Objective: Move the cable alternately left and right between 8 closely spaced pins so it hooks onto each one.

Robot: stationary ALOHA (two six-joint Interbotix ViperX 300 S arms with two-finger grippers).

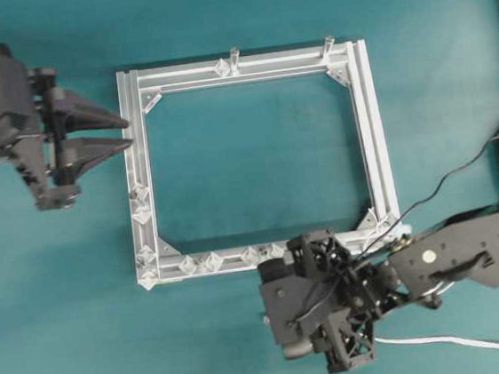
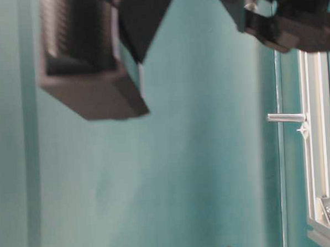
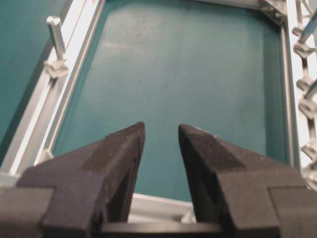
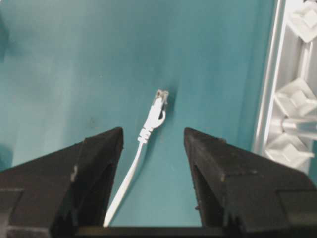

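The cable (image 4: 146,130) lies on the teal table (image 4: 74,64) between the spread right claw (image 4: 153,141) fingers.

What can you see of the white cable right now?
The cable is a thin white cord, flat-looking, ending in a small clear plug. In the right wrist view it lies on the teal table, plug end pointing away, running back between the open fingers of the right pincer, apparently untouched. Overhead, another stretch trails off bottom right. It is not hooked on any pins.

Overhead looks straight down; both wrist views and the sideways table-level view share the frame (image 1: 246,67).
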